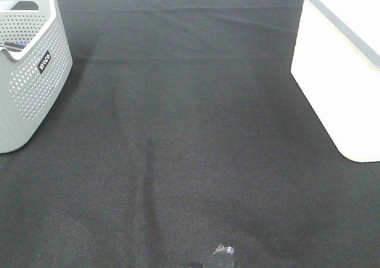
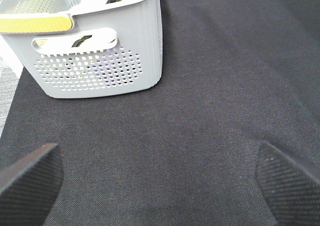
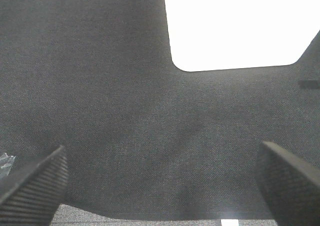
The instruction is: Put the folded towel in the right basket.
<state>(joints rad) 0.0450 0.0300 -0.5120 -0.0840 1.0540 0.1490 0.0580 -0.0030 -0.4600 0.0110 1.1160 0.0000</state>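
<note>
Black woven cloth (image 1: 190, 137) with a fine grain covers the whole table, and it has some soft wrinkles running from the near edge toward the middle. At the far left corner stands a grey plastic basket with rounded corners and many small holes in its walls (image 1: 32, 72); it has a small dark label on the side. The left wrist view shows a yellow strip on its rim, an oval handle opening, and some dark and blue items inside that I cannot identify. At the far right corner stands a white smooth-walled plastic basket with a grey rim (image 1: 341, 66); its walls are plain, without holes.

A small crumpled piece of clear shiny material (image 1: 223, 251) lies on the cloth close to the near edge.

The left gripper (image 2: 160, 181) is spread wide, with ribbed black pads (image 2: 30, 178) above bare cloth. The right gripper (image 3: 160, 181) is also spread wide, with nothing between its textured pads (image 3: 287, 183).

I cannot see the folded towel in any view.
</note>
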